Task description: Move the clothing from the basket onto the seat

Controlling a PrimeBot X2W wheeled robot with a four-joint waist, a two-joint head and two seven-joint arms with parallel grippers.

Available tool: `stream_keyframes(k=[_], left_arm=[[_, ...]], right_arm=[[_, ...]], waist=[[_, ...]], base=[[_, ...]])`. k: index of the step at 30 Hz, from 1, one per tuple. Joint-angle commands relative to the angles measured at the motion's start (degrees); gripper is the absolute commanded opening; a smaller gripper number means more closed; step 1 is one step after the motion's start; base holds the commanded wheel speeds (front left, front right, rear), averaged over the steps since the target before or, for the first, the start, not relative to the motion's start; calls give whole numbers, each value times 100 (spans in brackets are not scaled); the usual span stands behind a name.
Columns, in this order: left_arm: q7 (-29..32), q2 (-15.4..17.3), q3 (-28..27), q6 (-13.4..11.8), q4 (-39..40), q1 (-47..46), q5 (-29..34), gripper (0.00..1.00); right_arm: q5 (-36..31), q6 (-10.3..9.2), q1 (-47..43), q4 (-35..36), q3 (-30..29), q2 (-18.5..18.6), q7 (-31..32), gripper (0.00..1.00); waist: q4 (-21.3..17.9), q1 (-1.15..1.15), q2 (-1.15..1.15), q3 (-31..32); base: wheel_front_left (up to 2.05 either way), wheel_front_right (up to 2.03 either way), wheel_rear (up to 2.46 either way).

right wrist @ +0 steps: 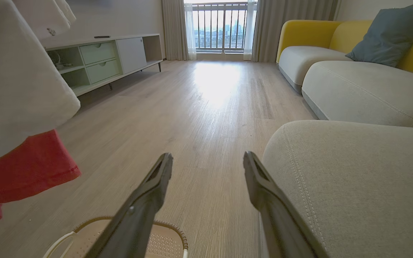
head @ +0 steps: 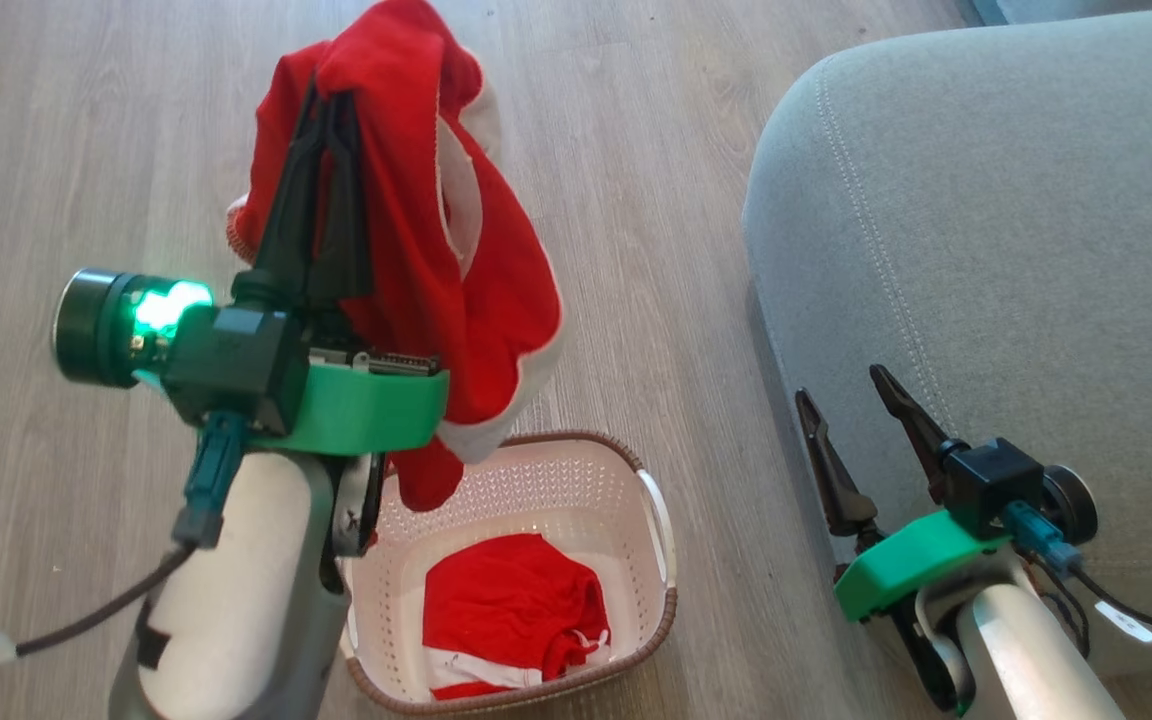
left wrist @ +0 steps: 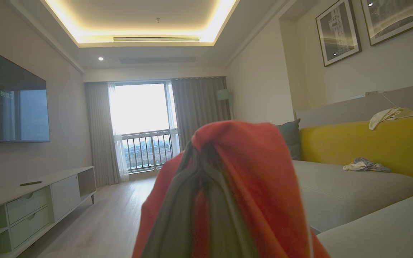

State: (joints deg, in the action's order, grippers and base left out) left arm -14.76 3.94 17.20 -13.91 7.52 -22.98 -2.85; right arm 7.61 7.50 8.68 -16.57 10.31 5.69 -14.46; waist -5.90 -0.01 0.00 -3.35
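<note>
My left gripper (head: 328, 105) is shut on a red garment with white trim (head: 496, 280), holding it up in the air above the basket (head: 658, 520). In the left wrist view the red garment (left wrist: 260, 179) drapes over the gripper's fingers (left wrist: 177, 218). A second piece of red clothing (head: 511, 610) lies on the floor of the cream basket. The grey-green seat (head: 996, 200) is to the right. My right gripper (head: 843, 385) stands open and empty beside the seat's front corner. In the right wrist view the right gripper (right wrist: 207, 157) points over the floor, between the basket (right wrist: 172, 231) and the seat (right wrist: 353, 179).
The wood floor (head: 656, 150) runs between basket and seat. Further off stand a pale TV cabinet (right wrist: 102, 61) at the left, more sofa cushions with a yellow back (right wrist: 299, 32) and a blue pillow (right wrist: 389, 36). The held garment (right wrist: 13, 89) hangs at the left of the right wrist view.
</note>
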Motion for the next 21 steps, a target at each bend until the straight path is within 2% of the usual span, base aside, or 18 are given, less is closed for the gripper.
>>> stream_keyframes(k=[1, 9, 14, 21], left_arm=[[-23, 42, -137, 36, 257, -127, 63, 0], [-24, -25, 173, 309, 31, 7, 70, 0], [-24, -50, 307, 378, -118, 19, 91, 0], [-24, -69, 527, 521, -327, -62, 172, 0]], right_arm=[[20, -1, 93, 179, 148, 3, -54, 100], [106, -1, 103, 306, 311, 48, -54, 100], [233, -1, 142, 600, 600, 160, -54, 100], [591, -1, 290, 1312, 1363, 603, -54, 100]], waist=[[-3, 1, 0, 4], [-20, 1, 0, 53], [-38, 1, 0, 68], [-56, 1, 0, 1]], base=[[0, 0, 0], [0, 0, 0], [0, 0, 0], [0, 0, 0]])
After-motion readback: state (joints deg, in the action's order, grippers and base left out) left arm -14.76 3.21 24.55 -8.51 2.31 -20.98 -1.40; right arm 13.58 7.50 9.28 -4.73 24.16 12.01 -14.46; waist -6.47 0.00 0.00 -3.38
